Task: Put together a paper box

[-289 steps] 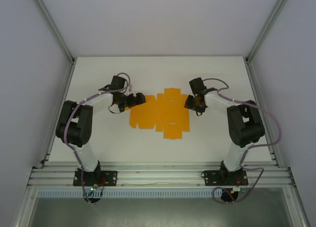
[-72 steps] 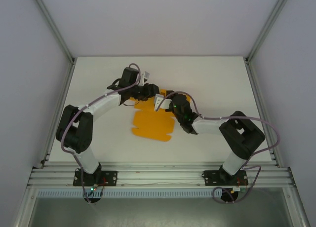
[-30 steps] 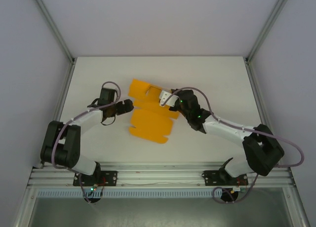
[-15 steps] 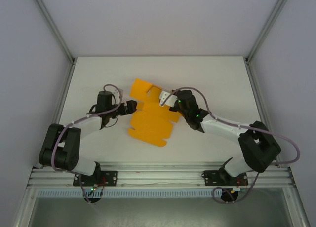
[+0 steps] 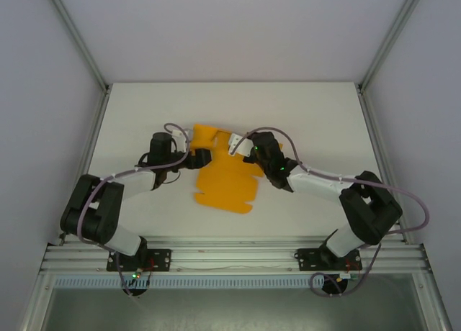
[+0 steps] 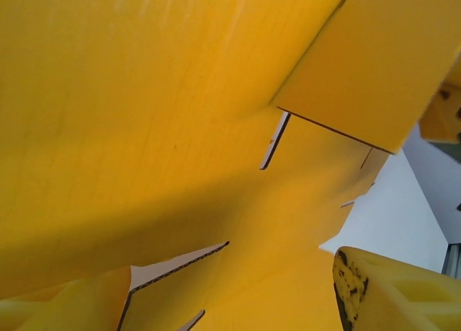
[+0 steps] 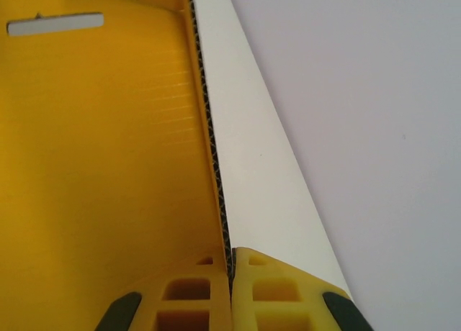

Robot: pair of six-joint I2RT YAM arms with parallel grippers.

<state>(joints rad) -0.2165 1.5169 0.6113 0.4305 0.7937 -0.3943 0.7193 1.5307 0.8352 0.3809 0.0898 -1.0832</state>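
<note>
My right gripper (image 5: 243,147) is clamped on the paper box (image 5: 223,183). In the right wrist view, my two yellow fingers (image 7: 189,296) are pressed together with the corrugated edge of the card pinched between them. The orange face is to the left of that edge and the white table top to the right.

My left gripper (image 5: 202,157) is spread wide. In the left wrist view, one yellow fingertip (image 6: 68,302) sits at the lower left and the other at the lower right. The orange sheet, with its slits and a folded tab, is close in front of them, but I cannot tell whether either finger touches it.

The paper box is still a mostly flat die-cut sheet. It lies near the middle of the white table (image 5: 317,115), a little left of centre. Its far edge is between my two grippers and its near edge points toward the arm bases.
</note>
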